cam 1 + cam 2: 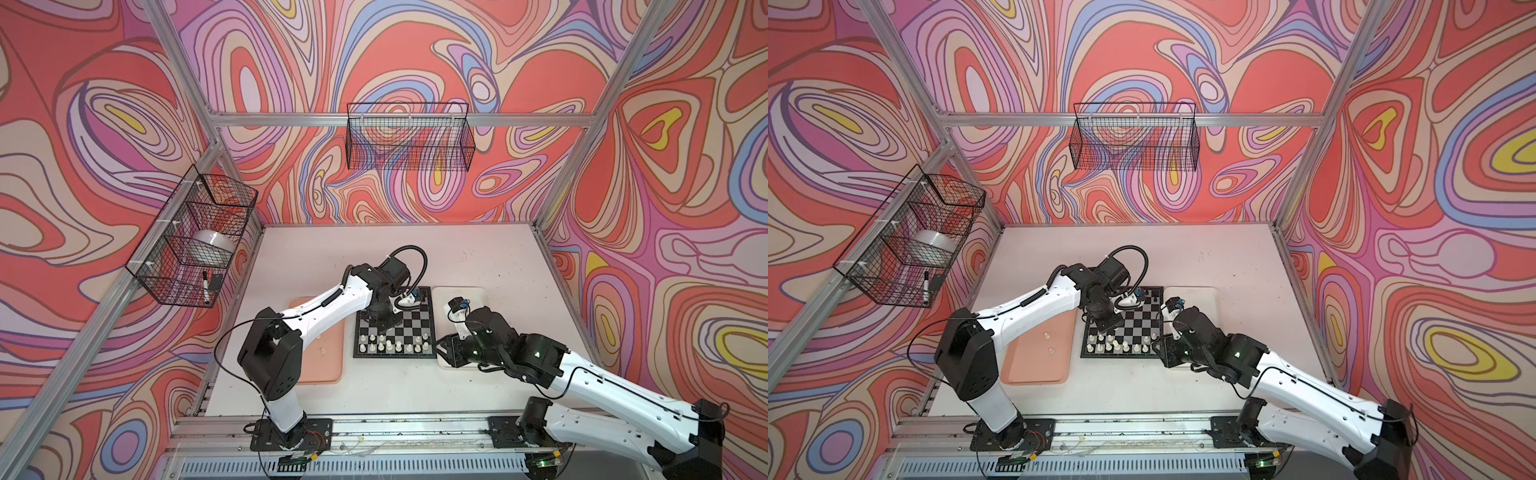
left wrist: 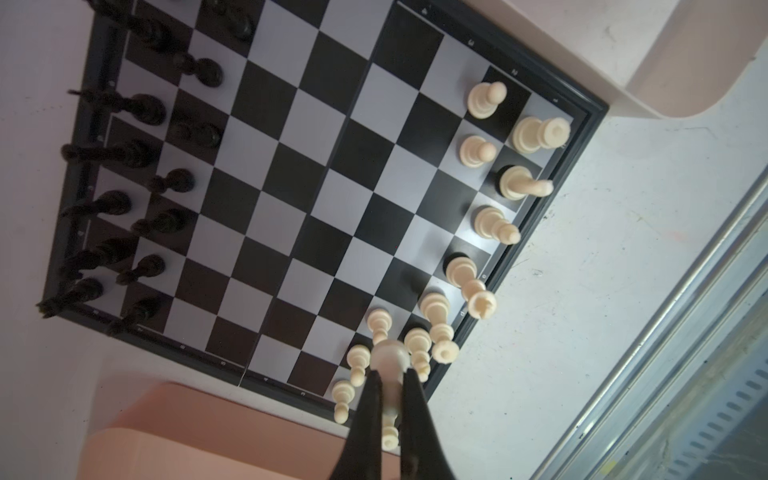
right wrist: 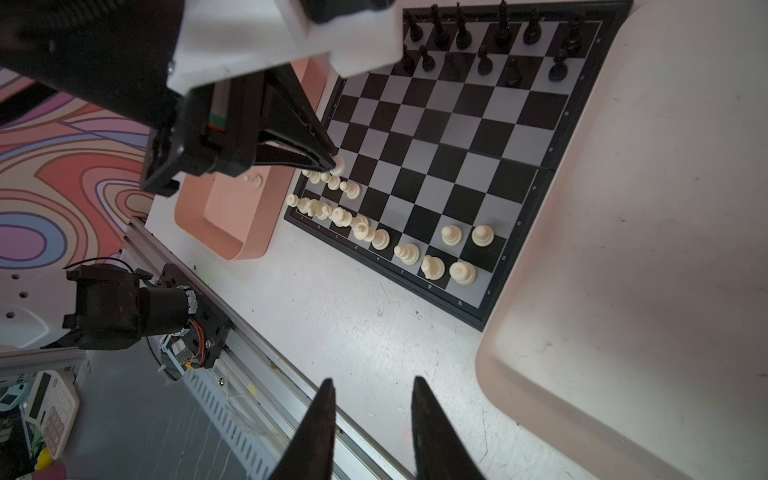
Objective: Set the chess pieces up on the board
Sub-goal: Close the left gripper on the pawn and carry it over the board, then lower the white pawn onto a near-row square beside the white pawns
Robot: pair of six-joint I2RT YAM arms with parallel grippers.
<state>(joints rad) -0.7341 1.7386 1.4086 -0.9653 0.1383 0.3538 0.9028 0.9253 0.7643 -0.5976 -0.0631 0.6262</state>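
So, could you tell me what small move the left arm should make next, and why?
Probably lower the left gripper toward the nearest empty square in the white pawn row. It is shut on a cream-white piece held above the board, and that row shows a gap between pawns already standing.

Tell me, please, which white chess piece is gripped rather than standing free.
The white piece pinched in the left gripper's jaws; nothing grips any other white piece.
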